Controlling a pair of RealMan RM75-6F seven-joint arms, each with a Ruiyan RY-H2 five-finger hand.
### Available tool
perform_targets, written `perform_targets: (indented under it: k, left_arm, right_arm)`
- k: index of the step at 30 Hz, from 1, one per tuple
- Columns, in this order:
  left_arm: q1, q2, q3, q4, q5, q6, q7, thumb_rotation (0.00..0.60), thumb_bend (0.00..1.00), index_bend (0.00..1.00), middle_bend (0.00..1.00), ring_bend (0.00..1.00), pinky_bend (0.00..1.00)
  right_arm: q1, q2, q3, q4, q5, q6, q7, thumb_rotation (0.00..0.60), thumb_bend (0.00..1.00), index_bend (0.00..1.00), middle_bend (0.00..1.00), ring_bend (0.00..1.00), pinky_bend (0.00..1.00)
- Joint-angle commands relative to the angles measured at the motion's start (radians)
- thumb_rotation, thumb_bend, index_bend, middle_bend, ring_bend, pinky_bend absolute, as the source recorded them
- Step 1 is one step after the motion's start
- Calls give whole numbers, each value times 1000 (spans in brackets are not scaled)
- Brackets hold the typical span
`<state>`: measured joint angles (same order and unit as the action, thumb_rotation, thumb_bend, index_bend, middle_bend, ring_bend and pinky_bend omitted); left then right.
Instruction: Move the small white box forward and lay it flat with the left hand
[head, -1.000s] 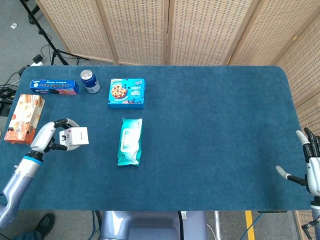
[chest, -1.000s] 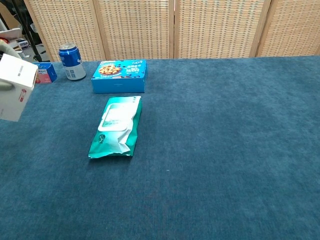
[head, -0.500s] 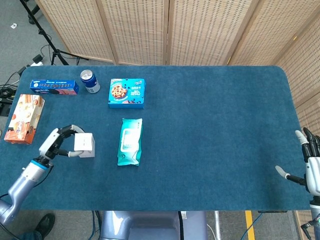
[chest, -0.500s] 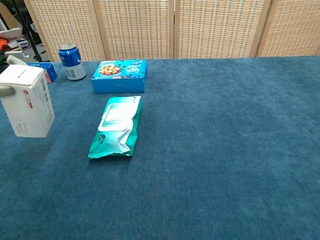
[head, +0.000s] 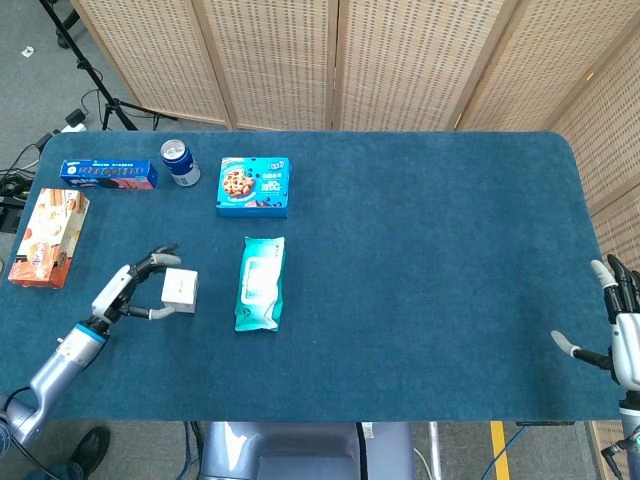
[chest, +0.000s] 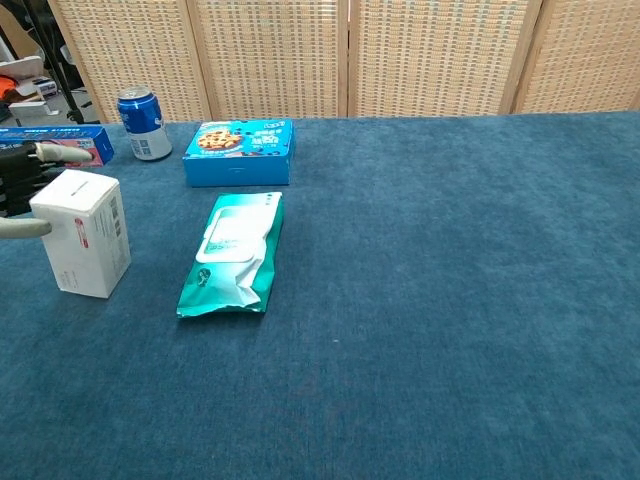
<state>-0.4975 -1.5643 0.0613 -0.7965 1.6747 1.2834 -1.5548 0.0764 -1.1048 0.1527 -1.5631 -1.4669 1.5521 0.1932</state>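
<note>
small white box (head: 180, 290): we find it standing upright on the blue table (head: 420, 250), near the left front, just left of the teal wipes pack (head: 261, 282). left hand (head: 135, 292): beside the box with fingers spread; a fingertip seems to touch it, but we cannot tell if it still grips. right hand (head: 620, 330): at the table's right edge, fingers apart, holding nothing. at the far left we list a soda can (head: 180, 162), a blue cookie box (head: 254, 186), a long blue packet (head: 108, 174).
</note>
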Motion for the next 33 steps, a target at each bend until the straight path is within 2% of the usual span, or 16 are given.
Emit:
perform_targets:
  k: [1, 7, 16, 17, 19, 21, 23, 26, 33]
  left_arm:
    - [35, 28, -1, -39, -9, 58, 103, 600, 31, 0, 0, 0, 0]
    - [54, 88, 10, -127, -13, 73, 231, 600, 15, 0, 0, 0, 0]
    - [44, 233, -14, -355, -29, 61, 582, 600, 8, 0, 0, 0, 0]
    - [33, 267, -14, -404, -29, 38, 645, 600, 8, 0, 0, 0, 0]
    - [-12, 383, -11, -549, -31, -56, 873, 600, 8, 0, 0, 0, 0]
    - [-42, 476, -23, -707, -86, -153, 1077, 600, 8, 0, 0, 0, 0]
    - [-63, 528, -45, -814, -157, -216, 1258, 600, 8, 0, 0, 0, 0]
    - [-89, 562, -72, -918, -244, -273, 1451, 600, 8, 0, 0, 0, 0]
    - [-134, 589, -92, -1041, -432, -336, 1823, 600, 8, 0, 0, 0, 0]
  right_arm:
    - [-1, 1, -1, 0, -1, 1, 0, 600, 0, 0, 0, 0, 0]
    - [-2, 3, -3, -3, -7, 5, 4, 600, 0, 0, 0, 0, 0]
    - [-5, 9, -2, -6, -7, 9, 17, 600, 0, 0, 0, 0, 0]
    - [-6, 10, -2, -6, -8, 10, 18, 600, 0, 0, 0, 0, 0]
    - [-7, 12, 0, -7, -6, 12, 24, 600, 0, 0, 0, 0, 0]
    - [-8, 14, 1, -6, -4, 12, 30, 600, 0, 0, 0, 0, 0]
    - [-8, 16, 1, -5, -3, 12, 34, 600, 0, 0, 0, 0, 0]
    - [-9, 16, 1, -6, -5, 13, 35, 600, 0, 0, 0, 0, 0]
    - [-9, 18, 3, -4, 2, 10, 38, 600, 0, 0, 0, 0, 0]
